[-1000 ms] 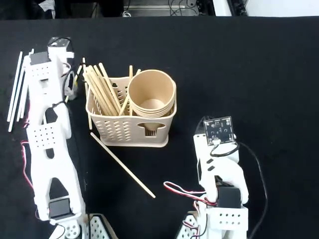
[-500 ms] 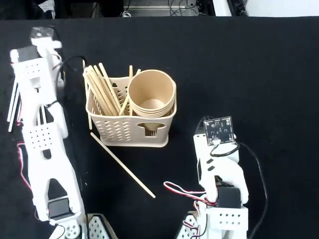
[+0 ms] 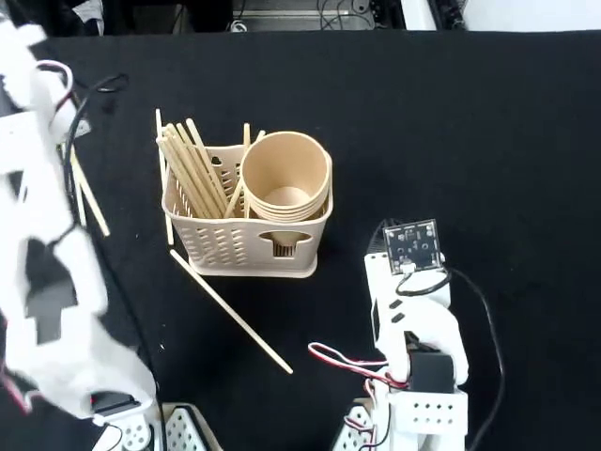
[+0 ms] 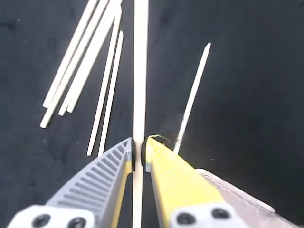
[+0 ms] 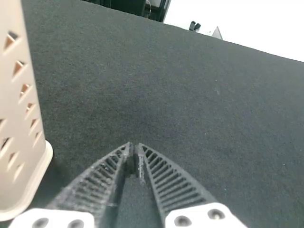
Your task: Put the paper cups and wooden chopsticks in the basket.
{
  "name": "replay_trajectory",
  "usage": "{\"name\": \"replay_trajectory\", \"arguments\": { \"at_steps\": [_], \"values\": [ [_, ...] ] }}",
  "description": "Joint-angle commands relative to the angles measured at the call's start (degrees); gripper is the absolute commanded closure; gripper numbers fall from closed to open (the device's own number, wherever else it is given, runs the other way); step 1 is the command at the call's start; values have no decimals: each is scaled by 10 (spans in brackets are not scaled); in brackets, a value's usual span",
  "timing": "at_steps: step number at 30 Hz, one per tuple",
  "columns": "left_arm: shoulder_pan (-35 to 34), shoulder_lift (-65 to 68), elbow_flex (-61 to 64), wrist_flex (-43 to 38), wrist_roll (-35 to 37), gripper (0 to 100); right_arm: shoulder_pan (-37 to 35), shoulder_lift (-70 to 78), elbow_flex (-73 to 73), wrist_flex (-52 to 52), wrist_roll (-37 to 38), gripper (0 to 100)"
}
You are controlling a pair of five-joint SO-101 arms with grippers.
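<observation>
The left end effector [image 4: 138, 154] is clenched on a held chopstick [image 4: 140, 71], its two fingertips pinching the thin shaft from either side, with wood running out past the grip in both directions. Several loose chopsticks [image 4: 78, 61] lie fanned on the black table [image 3: 470, 141] beyond it, well off to the side of the basket [image 3: 246, 246]. A wooden stick of this kind is likely very light and stiff but narrow and smooth, so it could pivot or slide between hard fingertips. A hold nearer its middle would probably keep it from swinging, while a hold near one end would make it easier to tip upright into the basket. The basket already holds stacked paper cups [image 3: 286, 174] on one side and a sheaf of upright chopsticks [image 3: 188, 169] on the other, leaning against the rim, so a new stick looks best fed in end-first beside them. Another long chopstick [image 3: 230, 310] lies flat and diagonal on the table just in front of the basket; lying flush, it offers little height to pinch. The right end effector [image 5: 134, 154] is closed on nothing, its tips meeting above bare table next to the basket wall.
</observation>
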Motion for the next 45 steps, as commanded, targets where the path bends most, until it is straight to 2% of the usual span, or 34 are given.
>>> {"name": "replay_trajectory", "arguments": {
  "at_steps": [1, 6, 9, 12, 19, 22, 29, 31, 34, 40, 45],
  "values": [
    [-1, -197, 55, -37, 9, 970, -6, -38, -2, 1, 4, 985],
    [44, -370, 174, -118, 9, 970, -6, -38, -2, 1, 4, 985],
    [98, -481, 291, -210, 9, 970, -6, -38, -2, 1, 4, 985],
    [132, -592, 448, -356, 9, 970, -6, -38, -2, 1, 4, 985],
    [211, -796, 900, -783, 6, 968, -6, -38, -2, 1, 4, 985],
    [228, -833, 1033, -872, 7, 968, -6, -38, -2, 1, 4, 985],
    [249, -811, 1109, -885, 4, 964, -6, -38, -2, 1, 4, 984],
    [250, -801, 1121, -881, 4, 922, -6, -38, -2, 1, 4, 984],
    [248, -789, 1100, -801, 5, 781, -6, -38, -2, 1, 4, 984],
    [235, -792, 962, -622, 5, 780, -5, -38, -2, 1, 4, 984],
    [121, -768, 834, -513, 53, 779, -6, -38, -2, 1, 4, 984]
  ]
}}
